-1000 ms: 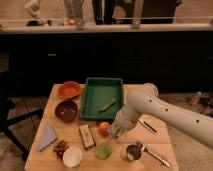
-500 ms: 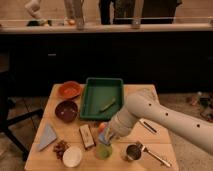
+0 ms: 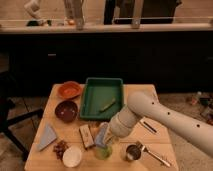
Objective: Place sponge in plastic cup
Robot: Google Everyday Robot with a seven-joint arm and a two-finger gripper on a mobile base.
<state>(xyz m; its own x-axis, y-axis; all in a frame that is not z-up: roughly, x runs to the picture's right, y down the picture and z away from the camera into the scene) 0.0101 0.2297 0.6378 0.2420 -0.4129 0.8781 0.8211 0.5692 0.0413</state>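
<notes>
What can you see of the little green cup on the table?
The small light green round plastic cup stands upright near the front edge of the wooden table, between the white round bowl and the shiny metal cup. It has no handle. The robot's claw, shut on the flat blue-grey sponge, is right above its rim and hides its top.

Hand [image 3: 106,141] closed on sponge [image 3: 102,134], just above plastic cup [image 3: 103,152], wooden table [image 3: 160,145]
</notes>
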